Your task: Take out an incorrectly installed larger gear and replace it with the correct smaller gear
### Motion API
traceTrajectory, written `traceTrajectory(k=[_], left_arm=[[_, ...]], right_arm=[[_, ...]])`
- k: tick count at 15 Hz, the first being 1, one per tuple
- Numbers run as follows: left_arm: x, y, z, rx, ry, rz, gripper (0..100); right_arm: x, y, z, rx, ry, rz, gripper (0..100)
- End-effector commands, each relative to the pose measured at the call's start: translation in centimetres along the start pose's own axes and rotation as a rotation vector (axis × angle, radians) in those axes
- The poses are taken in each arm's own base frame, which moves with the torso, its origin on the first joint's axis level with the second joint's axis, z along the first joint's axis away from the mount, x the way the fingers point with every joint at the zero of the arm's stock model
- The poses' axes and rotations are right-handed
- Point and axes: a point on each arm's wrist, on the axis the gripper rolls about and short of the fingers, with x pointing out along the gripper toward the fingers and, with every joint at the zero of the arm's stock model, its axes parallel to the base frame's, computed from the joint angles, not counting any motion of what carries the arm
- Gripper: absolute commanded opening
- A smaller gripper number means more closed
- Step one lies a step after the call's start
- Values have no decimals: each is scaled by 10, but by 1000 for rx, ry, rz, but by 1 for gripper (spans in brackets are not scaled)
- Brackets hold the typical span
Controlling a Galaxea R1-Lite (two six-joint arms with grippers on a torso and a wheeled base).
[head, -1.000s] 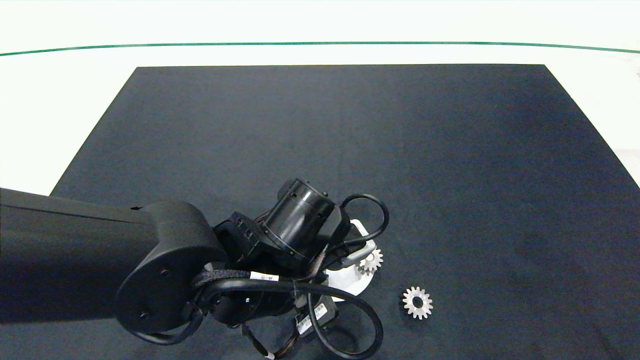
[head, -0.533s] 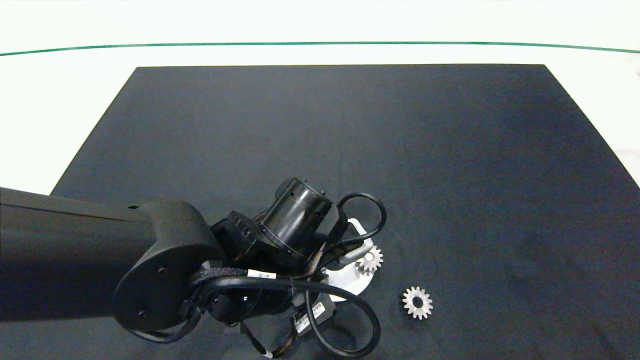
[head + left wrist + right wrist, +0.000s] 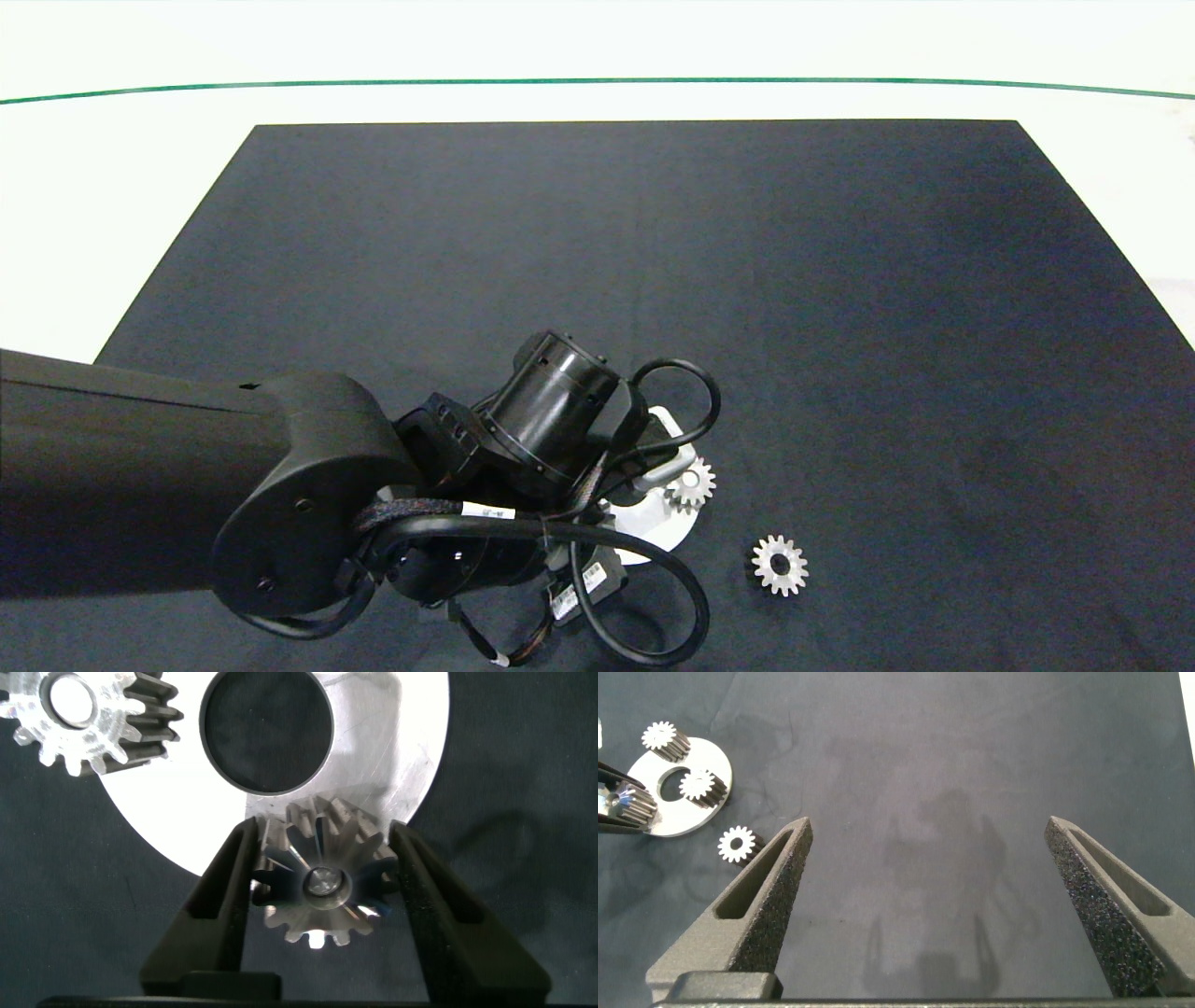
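Observation:
In the left wrist view, the larger gear (image 3: 322,882), thick with long sharp teeth, sits between my left gripper's (image 3: 324,835) fingers at the edge of a silver disc plate (image 3: 392,747). Both fingers press on its teeth, so the gripper is shut on it. The left arm (image 3: 551,411) hides this gear in the head view. The smaller gear (image 3: 780,565), also thick, with a wide centre hole, lies loose on the black mat to the right of the plate (image 3: 653,537). My right gripper (image 3: 929,826) hangs open over bare mat, far from the smaller gear (image 3: 738,844).
Another silver gear (image 3: 693,485) stands on the plate's right edge, also seen in the left wrist view (image 3: 79,714). The plate has a large round hole (image 3: 266,733). The right wrist view shows two gears (image 3: 701,784) (image 3: 661,735) on the plate (image 3: 715,765).
The left arm has shifted very slightly up and to the left. The gear on the plate's edge and the loose gear have not moved.

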Motion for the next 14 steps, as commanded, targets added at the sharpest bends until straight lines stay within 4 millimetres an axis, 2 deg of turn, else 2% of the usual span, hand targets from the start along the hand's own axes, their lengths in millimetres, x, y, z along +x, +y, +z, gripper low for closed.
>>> traceTrajectory(k=[1, 9, 14], left_arm=[[0, 0, 0, 4, 3, 2, 48], [0, 0, 1, 0, 4, 18, 32], [-6, 3, 3, -12, -13, 27, 31]], right_arm=[[0, 0, 0, 0, 0, 1, 100], [0, 0, 0, 0, 0, 1, 100], [0, 0, 0, 0, -1, 1, 100]])
